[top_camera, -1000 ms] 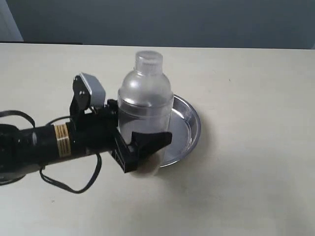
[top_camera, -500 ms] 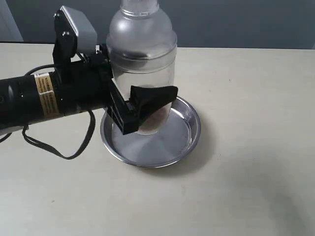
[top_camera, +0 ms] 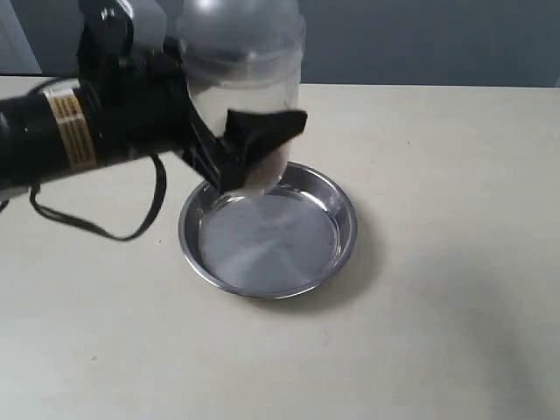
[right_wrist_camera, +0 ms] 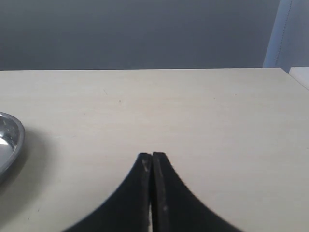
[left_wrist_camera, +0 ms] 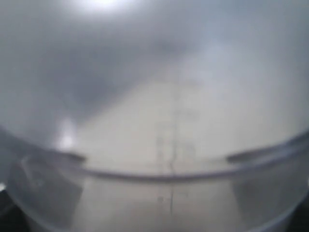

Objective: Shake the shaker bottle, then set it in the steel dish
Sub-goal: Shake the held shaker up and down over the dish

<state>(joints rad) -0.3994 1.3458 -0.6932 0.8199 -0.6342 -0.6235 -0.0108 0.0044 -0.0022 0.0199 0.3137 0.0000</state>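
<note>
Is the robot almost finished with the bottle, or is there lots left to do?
Done: the left claw has grabbed the shaker bottle and lifted it off the table. In hand: the bottle is up above the steel dish, higher than a second ago, so this looks like a shaking swing. Left: setting it in the dish, which is empty. The right claw is shut and holds nothing.

Counter: pale cream, matte, with a faint grain. The light on it is soft and even, with diffuse shadows.

A few small dark specks lie on the counter toward its far edge.

Wall: plain, flat blue-grey, rising directly behind the counter's far edge.

Pale whitish-blue panel stands against the wall at one far corner of the counter. In the right wrist view a similar light strip stands past a counter corner.
</note>
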